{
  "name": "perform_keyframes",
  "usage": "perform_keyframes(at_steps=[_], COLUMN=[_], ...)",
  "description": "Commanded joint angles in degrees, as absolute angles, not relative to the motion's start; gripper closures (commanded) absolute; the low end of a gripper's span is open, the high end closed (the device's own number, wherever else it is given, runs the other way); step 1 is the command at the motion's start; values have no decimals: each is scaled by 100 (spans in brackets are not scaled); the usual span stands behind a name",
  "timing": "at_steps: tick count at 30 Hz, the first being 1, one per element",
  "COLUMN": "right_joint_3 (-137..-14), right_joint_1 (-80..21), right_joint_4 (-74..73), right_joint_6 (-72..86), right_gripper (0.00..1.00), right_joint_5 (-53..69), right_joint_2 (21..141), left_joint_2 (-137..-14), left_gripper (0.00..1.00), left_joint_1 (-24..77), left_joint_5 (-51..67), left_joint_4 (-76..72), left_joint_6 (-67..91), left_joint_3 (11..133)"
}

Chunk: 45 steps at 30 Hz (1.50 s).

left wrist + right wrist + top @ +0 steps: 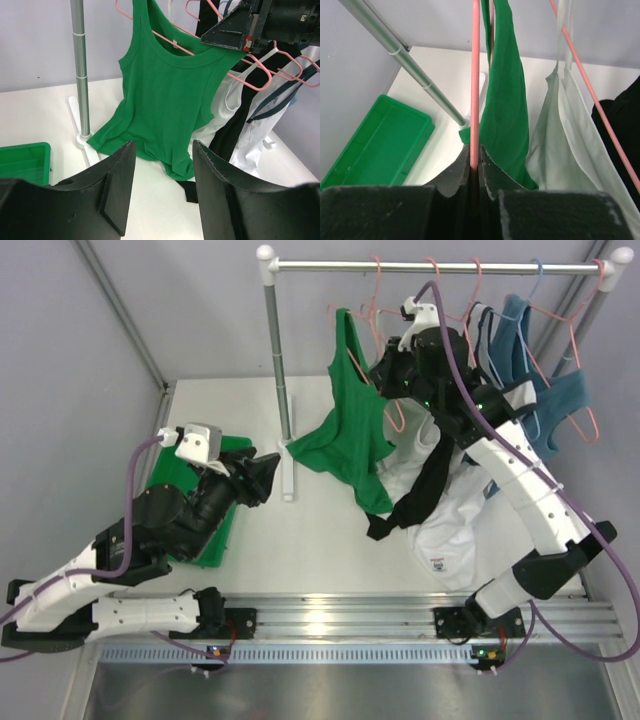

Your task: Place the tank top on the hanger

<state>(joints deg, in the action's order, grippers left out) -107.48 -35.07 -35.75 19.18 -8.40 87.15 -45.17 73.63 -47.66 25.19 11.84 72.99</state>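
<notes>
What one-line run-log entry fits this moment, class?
left gripper: open, empty | right gripper: shut on thin salmon-pink wire hanger | bright green fabric tank top: hanging from that hanger

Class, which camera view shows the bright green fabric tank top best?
Left wrist view: the bright green fabric tank top hangs nearly whole, neckline to hem. The top external view shows it foreshortened from above; the right wrist view catches only an edge-on strip.

Bright green tank top (350, 435) hangs crooked on pink wire hanger (475, 75), hem bunched on counter (300, 530).
</notes>
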Motion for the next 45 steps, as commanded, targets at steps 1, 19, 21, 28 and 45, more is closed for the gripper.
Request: perform_keyframes(at_steps=[1,19,21,28,45], right_joint_3=[-10601,-9880,-9756,-8309,-5599], right_joint_1=[-3454,-3445,-3437,-3437,-3428], right_joint_4=[-3015,-2979,-3032,-3208,-4254], right_joint_6=[1969,2030,2022,2092,2311], right_gripper=[100,45,43,38,31], right_joint_5=[-817,-879,-940,-976,-1353], right_joint_2=[8385,7499,7296,5717,2611], left_joint_2=[-4544,-4605,-4614,-4886,-5019], left_gripper=[46,45,45,44,43], left_joint_1=[7392,7392,7392,7383,7383], left_joint_5=[-4825,-4790,-4851,-5141,-5309], left_joint_4=[2505,2329,2259,2100,2426], left_joint_6=[1160,1116,1116,1151,2592], left_joint_3=[7418,7348,7287,7119,5898])
